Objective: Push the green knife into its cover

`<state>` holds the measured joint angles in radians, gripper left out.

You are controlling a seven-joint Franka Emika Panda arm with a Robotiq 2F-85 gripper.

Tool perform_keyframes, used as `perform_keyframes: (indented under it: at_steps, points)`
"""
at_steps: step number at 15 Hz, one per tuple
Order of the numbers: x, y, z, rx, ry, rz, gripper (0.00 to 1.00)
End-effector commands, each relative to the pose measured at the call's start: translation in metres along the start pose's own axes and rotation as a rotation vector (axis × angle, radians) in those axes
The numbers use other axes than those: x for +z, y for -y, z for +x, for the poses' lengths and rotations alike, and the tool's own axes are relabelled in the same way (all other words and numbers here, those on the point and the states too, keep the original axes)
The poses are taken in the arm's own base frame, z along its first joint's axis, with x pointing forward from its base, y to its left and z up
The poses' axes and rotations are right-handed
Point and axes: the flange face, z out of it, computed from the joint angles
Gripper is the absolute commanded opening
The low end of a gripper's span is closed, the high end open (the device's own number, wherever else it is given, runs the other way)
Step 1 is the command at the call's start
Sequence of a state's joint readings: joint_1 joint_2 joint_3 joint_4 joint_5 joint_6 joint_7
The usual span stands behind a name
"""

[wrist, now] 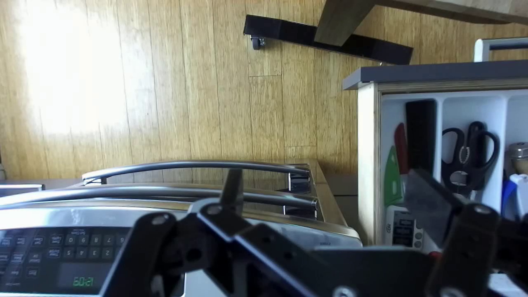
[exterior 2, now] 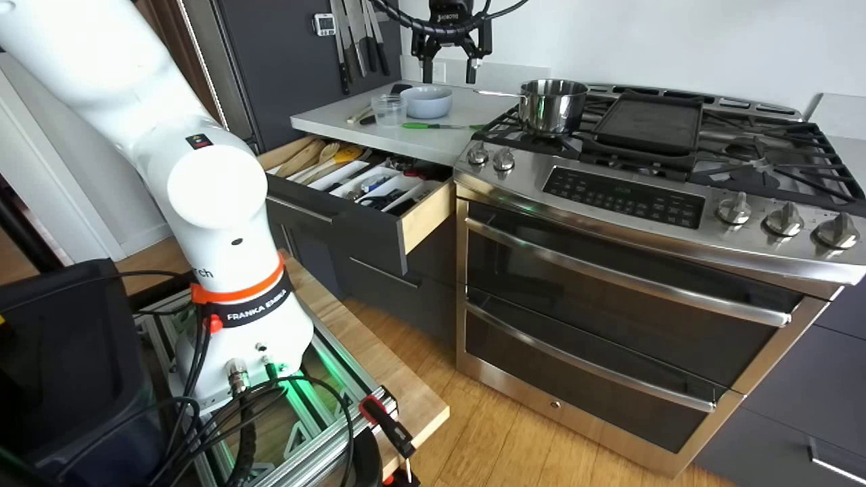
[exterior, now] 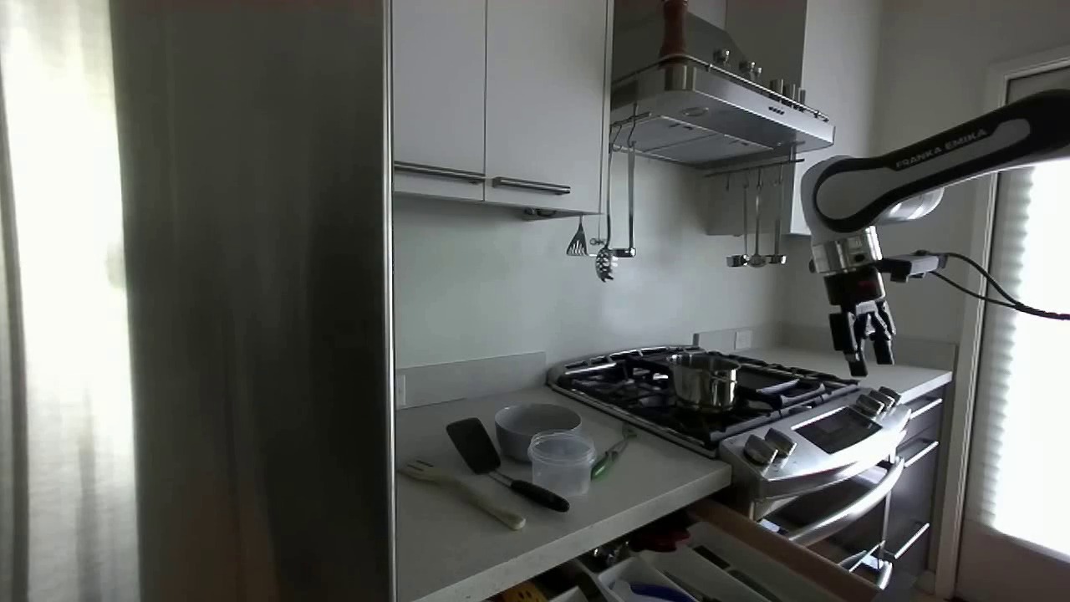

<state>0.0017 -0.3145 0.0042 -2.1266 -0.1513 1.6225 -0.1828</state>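
The big stove stood next to the desk, and below the desk's top a drawer was pulled out. The tool hung up high, it seemed over the front of the stove by the drawer, with its two fingers spread far apart and nothing between them. A gray bowl sat on the desk with a clear tub near it. Beside the tub lay a thin green-handled thing, but its far end was too small to make out. Down in the drawer, by the side wall, lay a flat green piece with a pointy end, next to a red piece. My guess was that the green-handled thing was the knife and the flat green piece its cover, but I could not tell for sure. The step in hand looked like getting to the knife. To do it well, the tool had to come down slowly, right over the handle, and miss the tub and the bowl. Then it needed to pinch the handle in the middle, keep the blade level, line it up with the cover, and push straight in, softly.
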Motion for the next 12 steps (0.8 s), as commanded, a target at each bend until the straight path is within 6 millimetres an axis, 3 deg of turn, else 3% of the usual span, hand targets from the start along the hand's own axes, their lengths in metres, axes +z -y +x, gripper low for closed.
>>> perform_keyframes:
  at_steps: [1, 8, 12]
  points:
    - [-0.004, 0.011, 0.02, 0.03, -0.002, 0.003, 1.0]
    - [-0.017, 0.085, 0.101, 0.164, -0.015, 0.023, 1.0]
    - [-0.026, 0.111, 0.154, 0.307, -0.085, 0.048, 1.0]
